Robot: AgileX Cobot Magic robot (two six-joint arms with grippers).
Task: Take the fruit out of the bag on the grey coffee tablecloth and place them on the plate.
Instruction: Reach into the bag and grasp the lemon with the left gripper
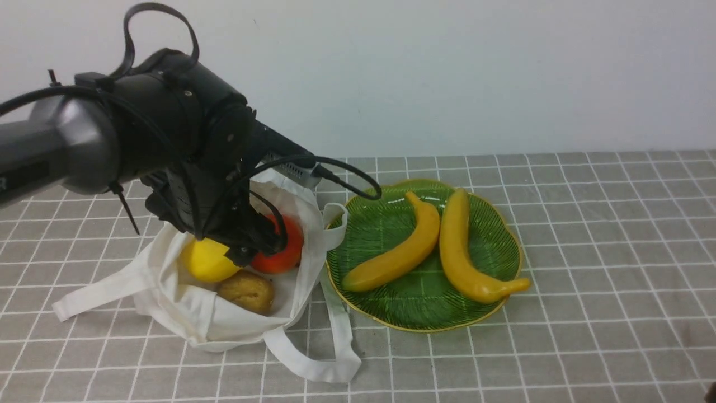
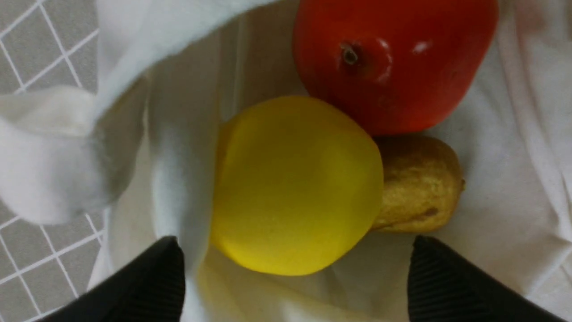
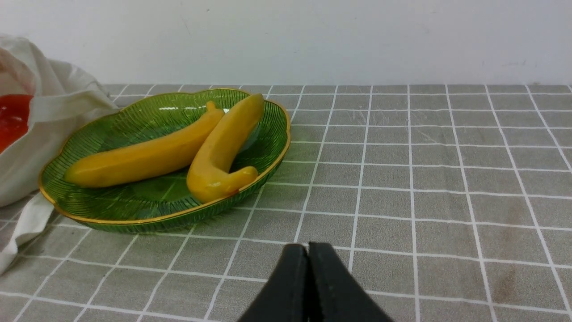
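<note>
The lemon (image 2: 295, 183) lies in the open bag (image 2: 178, 147), directly ahead of my left fingers (image 2: 152, 281) and centred in the gap between them. These fingers are spread wide and hold nothing. One tip stands to either side of the lemon, and neither visibly touches it. A fold of the bag's cloth hangs between one finger and the lemon.

Beyond the lemon, farther from my left fingertips, sits the red-orange fruit (image 2: 393, 62) with its small nub turned toward the wrist camera. It touches the lemon. The brown oval fruit (image 2: 420, 183) lies beside the lemon on the side of my other left finger, pressed against both the lemon and the red-orange fruit.

In the front view my left fingers are down in the bag's mouth between the lemon and the red-orange fruit, and the arm hides the tips.

The plate (image 3: 103, 214) stands just beside the bag, ahead of my right fingers (image 3: 295, 286) and off toward the bag. It carries two bananas (image 3: 147, 156) lying side by side. One bag strap (image 1: 335, 313) runs along the plate's rim.

My right fingers are pressed together with nothing between them, low over bare grey coffee tablecloth (image 3: 424, 179), which covers the surface.
</note>
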